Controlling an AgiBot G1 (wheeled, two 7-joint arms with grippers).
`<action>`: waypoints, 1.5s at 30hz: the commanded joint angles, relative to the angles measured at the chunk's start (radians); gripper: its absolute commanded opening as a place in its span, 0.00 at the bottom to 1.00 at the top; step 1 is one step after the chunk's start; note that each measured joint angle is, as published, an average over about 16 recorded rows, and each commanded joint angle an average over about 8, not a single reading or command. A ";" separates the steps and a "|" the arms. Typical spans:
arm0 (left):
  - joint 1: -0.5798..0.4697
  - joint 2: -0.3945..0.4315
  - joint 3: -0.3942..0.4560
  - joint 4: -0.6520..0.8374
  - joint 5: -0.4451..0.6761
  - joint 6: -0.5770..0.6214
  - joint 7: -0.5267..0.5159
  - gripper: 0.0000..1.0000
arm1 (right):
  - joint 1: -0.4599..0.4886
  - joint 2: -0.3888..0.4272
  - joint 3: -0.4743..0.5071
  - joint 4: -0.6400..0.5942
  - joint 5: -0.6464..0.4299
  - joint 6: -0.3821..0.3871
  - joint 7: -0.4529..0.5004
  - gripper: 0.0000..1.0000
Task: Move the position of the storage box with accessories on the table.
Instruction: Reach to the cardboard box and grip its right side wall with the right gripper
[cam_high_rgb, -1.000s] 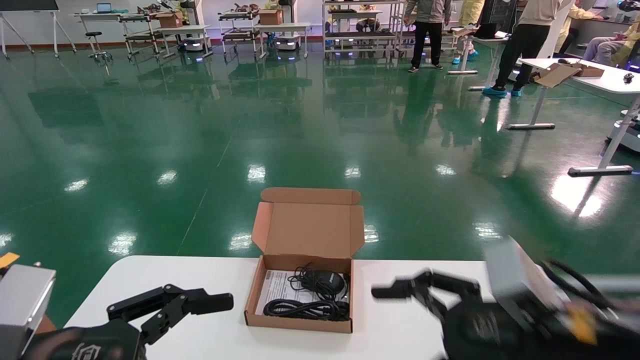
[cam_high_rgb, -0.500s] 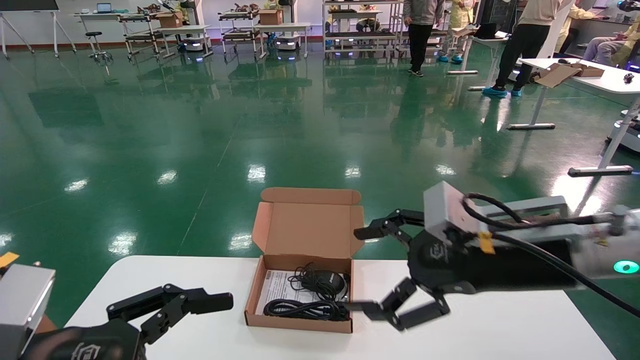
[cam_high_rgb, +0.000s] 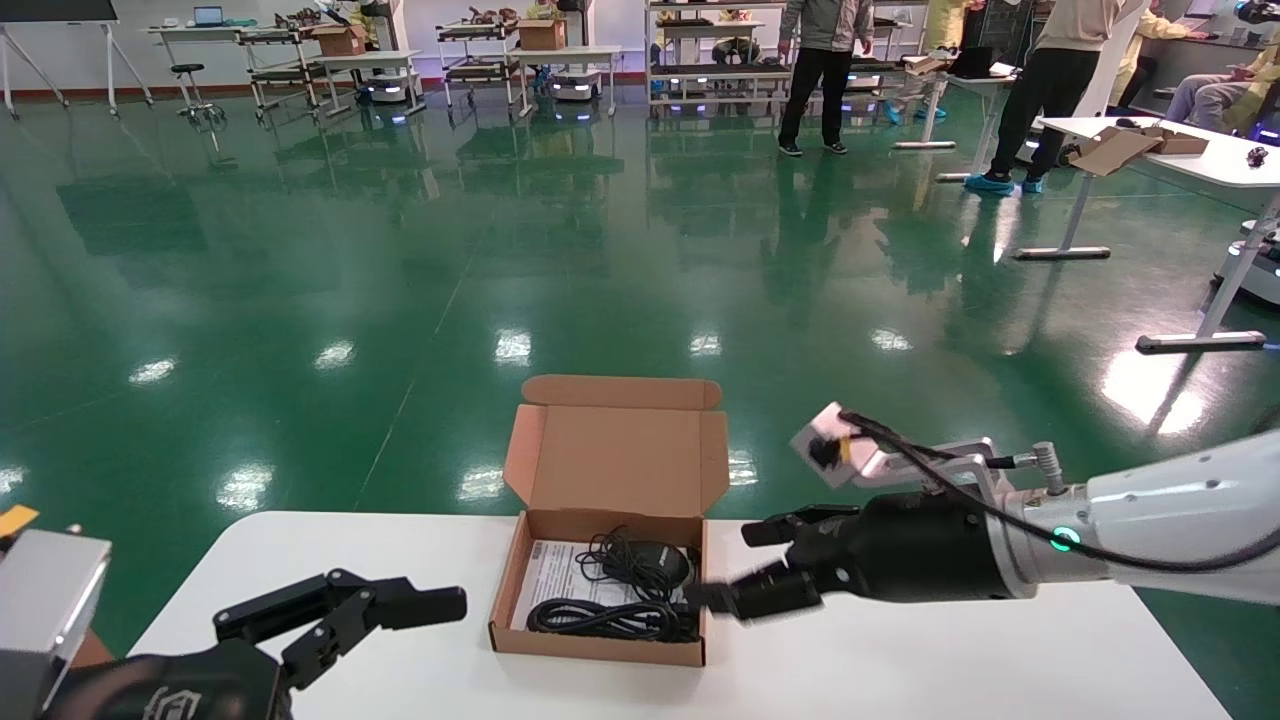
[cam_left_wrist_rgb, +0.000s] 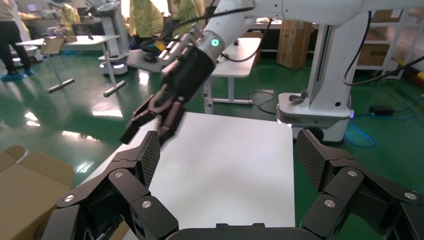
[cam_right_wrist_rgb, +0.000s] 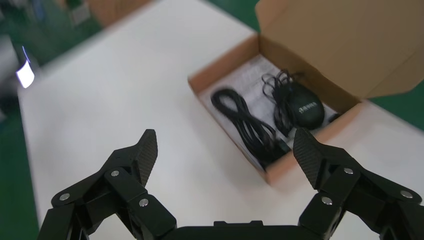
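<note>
The storage box (cam_high_rgb: 598, 645), brown cardboard with its lid (cam_high_rgb: 615, 455) standing open, sits on the white table (cam_high_rgb: 900, 665) near its far edge. Inside lie the accessories: coiled black cables (cam_high_rgb: 605, 618), a black adapter (cam_high_rgb: 652, 565) and a white sheet (cam_high_rgb: 553, 572). My right gripper (cam_high_rgb: 724, 567) is open, right beside the box's right wall, well above the table. In the right wrist view the box (cam_right_wrist_rgb: 320, 142) has its near corner between the spread fingers (cam_right_wrist_rgb: 308, 154), without contact that I can see. My left gripper (cam_high_rgb: 400, 605) rests open at the front left, apart from the box.
The table's far edge runs just behind the box, with green floor beyond. White tabletop (cam_left_wrist_rgb: 225, 165) stretches to the right of the box. People, desks and shelving stand far off across the hall, including a desk (cam_high_rgb: 1180, 150) with flattened cardboard.
My right arm has swung in from the front right, risen, then dropped and turned, bringing its open gripper to the box's right side. The box and my left arm have stayed still.
</note>
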 joint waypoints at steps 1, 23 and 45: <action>0.000 0.000 0.000 0.000 0.000 0.000 0.000 1.00 | -0.002 -0.021 0.012 -0.049 0.017 0.023 0.026 1.00; 0.000 0.000 0.000 0.000 0.000 0.000 0.000 1.00 | 0.050 -0.118 -0.039 -0.247 -0.041 0.174 0.294 1.00; 0.000 0.000 0.000 0.000 0.000 0.000 0.000 1.00 | -0.094 -0.212 -0.120 -0.113 -0.127 0.547 0.447 1.00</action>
